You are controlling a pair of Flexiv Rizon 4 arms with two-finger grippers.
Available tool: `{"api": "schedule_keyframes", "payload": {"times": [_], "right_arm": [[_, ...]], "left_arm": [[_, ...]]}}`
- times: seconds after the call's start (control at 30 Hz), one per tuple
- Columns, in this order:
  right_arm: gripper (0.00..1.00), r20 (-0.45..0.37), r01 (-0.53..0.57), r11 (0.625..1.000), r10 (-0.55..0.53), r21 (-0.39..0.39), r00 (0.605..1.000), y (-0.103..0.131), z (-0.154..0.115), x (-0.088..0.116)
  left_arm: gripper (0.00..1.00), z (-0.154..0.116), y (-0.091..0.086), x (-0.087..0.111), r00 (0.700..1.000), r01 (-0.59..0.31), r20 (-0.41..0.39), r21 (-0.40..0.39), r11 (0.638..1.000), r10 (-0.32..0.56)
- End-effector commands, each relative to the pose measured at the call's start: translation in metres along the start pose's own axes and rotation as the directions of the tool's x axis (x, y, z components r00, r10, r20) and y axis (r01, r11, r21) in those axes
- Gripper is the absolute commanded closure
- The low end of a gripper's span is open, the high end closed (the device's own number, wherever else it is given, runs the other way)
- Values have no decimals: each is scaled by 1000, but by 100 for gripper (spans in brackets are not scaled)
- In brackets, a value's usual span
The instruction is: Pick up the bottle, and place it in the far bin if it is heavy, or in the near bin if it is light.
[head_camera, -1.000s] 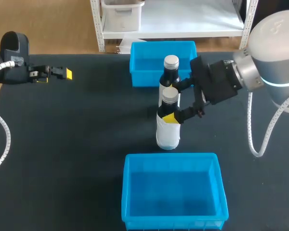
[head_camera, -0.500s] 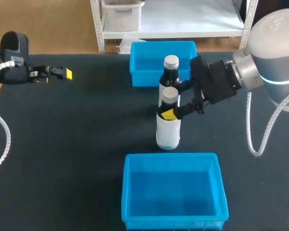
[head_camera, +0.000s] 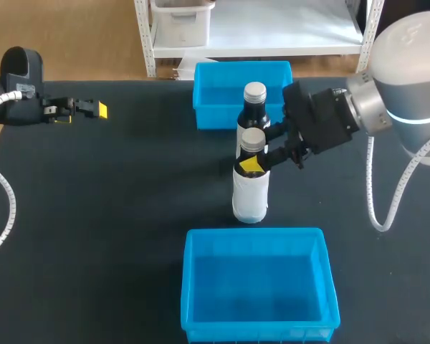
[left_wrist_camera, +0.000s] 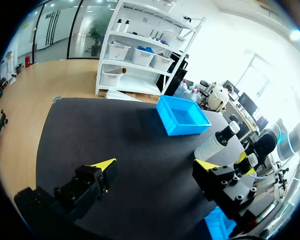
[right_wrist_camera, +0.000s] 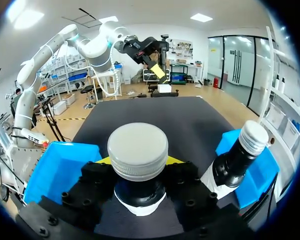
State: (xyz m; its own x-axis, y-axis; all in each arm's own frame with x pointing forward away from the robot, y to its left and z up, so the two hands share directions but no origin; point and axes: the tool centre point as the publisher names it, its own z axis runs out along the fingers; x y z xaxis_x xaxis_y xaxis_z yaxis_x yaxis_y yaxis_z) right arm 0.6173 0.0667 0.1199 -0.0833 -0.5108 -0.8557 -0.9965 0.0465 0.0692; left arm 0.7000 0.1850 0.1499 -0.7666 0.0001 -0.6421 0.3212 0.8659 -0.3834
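Two dark bottles with silver caps stand mid-table. The near bottle (head_camera: 250,190) has a white label, and the far bottle (head_camera: 254,109) stands just behind it. My right gripper (head_camera: 256,149) comes in from the right and is shut on the near bottle's neck just under the cap. In the right wrist view that cap (right_wrist_camera: 138,150) sits between the black fingers (right_wrist_camera: 187,187), which press the neck from both sides, with the far bottle (right_wrist_camera: 239,156) beside them. My left gripper (head_camera: 94,110) hovers at the table's far left, open and empty (left_wrist_camera: 155,165).
The far blue bin (head_camera: 209,115) stands behind the bottles at the table's back edge and shows beside my gripper (right_wrist_camera: 264,172). The near blue bin (head_camera: 254,234) lies in front of them (right_wrist_camera: 57,170). Both bins hold nothing. Black tabletop spreads out on the left.
My right gripper's fingers have drawn together onto the near bottle's neck; the yellow tip has shifted up against it. The bottles and the left arm have kept still.
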Motion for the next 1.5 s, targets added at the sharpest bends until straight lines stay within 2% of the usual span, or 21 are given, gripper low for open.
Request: {"api": "schedule_keyframes", "payload": {"times": [0.03, 0.07, 0.17, 0.2, 0.5, 0.77, 1.0, 1.17, 1.33, 1.5], "right_arm": [[62, 3, 2, 1000, -2, 0, 1000, 0, 1, 1], [65, 4, 3, 1000, -3, 0, 1000, 0, 1, 1], [89, 5, 5, 1000, -5, 1, 1000, 1, 1, 0], [100, 6, 6, 1000, -6, 2, 1000, 2, 0, -1], [100, 8, 19, 999, -19, 29, 1000, 9, -13, -15], [100, -3, 52, 996, -52, 75, 999, 29, -39, -53], [100, 4, 72, 991, -73, 111, 997, 57, -57, -86], [100, 4, 89, 989, -90, 118, 996, 85, -60, -104], [100, 12, 87, 990, -89, 109, 996, 115, -54, -111], [100, 26, 77, 992, -80, 98, 996, 138, -45, -109]], "left_arm": [[0, 0, 0, 0, 1000, 0, 0, 0, 1000, 0], [0, 0, 0, 0, 1000, 0, 0, 0, 1000, 0], [0, 0, 0, 0, 1000, 0, 0, 0, 1000, 0], [0, 0, 0, 0, 1000, 0, 0, 0, 1000, 0], [0, 0, 0, 0, 1000, 0, 0, 0, 1000, 0], [0, 0, 0, 0, 1000, 0, 0, 0, 1000, 0], [0, 0, 0, 0, 1000, 0, 0, 0, 1000, 0], [0, 0, 0, 0, 1000, 0, 0, 0, 1000, 0], [0, 0, 0, 0, 1000, 0, 0, 0, 1000, 0], [0, 0, 0, 0, 1000, 0, 0, 0, 1000, 0]]}}
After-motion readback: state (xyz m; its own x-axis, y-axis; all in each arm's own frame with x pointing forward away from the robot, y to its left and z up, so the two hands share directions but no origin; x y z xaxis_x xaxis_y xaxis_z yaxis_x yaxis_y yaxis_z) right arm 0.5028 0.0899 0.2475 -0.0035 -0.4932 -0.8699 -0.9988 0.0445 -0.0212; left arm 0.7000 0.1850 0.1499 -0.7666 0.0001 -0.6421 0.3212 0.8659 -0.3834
